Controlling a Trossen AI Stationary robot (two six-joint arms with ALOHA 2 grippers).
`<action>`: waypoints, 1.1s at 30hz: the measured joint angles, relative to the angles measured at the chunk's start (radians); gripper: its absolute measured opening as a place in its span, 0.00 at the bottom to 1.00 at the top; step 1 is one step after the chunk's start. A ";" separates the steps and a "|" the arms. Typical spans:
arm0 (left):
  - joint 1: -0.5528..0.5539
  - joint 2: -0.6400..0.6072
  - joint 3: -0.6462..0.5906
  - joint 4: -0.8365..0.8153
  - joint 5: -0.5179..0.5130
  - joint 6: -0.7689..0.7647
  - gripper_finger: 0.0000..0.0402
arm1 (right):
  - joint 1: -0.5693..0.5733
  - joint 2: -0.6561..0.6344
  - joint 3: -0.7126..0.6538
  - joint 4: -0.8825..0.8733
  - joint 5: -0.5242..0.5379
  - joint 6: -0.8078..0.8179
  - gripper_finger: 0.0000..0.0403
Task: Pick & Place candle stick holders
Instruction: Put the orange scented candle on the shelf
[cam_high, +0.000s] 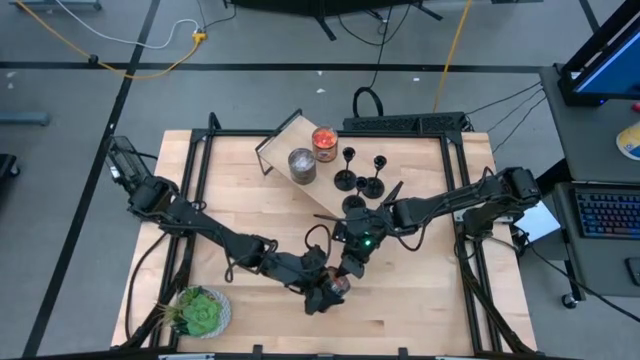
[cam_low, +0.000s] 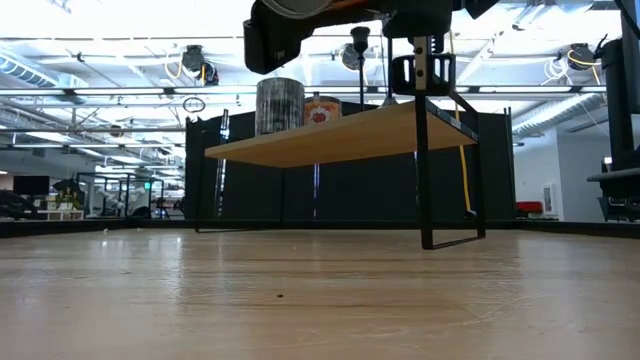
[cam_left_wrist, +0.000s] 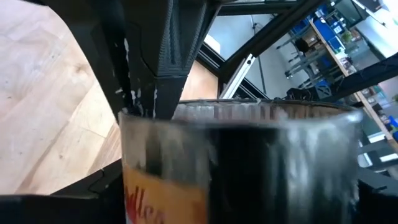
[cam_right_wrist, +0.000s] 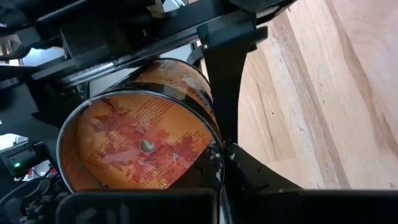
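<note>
Oddly, both grippers meet at the tabletop's (cam_high: 250, 210) six o'clock; left gripper (cam_high: 325, 293) and right gripper (cam_high: 347, 270) fingers both clench one orange-topped jar (cam_right_wrist: 140, 146); candle stick holders (cam_high: 362, 170) stand untouched at twelve o'clock.

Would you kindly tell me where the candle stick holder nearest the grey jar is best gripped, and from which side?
Probably its thin stem just below the cup, coming from above: the candle stick holder stands upright, hemmed by the grey jar, another holder and a third. The left tool and right tool hold an orange-topped jar.
</note>
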 joint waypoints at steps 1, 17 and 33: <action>0.002 0.000 0.000 -0.006 0.001 -0.009 0.86 | 0.000 0.000 0.000 0.003 0.003 0.000 0.00; -0.046 0.008 -0.005 -0.167 -0.028 -0.074 0.86 | 0.001 -0.006 0.002 0.028 -0.086 -0.003 0.11; -0.115 -0.169 -0.003 -0.434 -0.472 -0.093 0.86 | 0.060 -0.117 0.000 -0.254 0.024 -0.205 0.11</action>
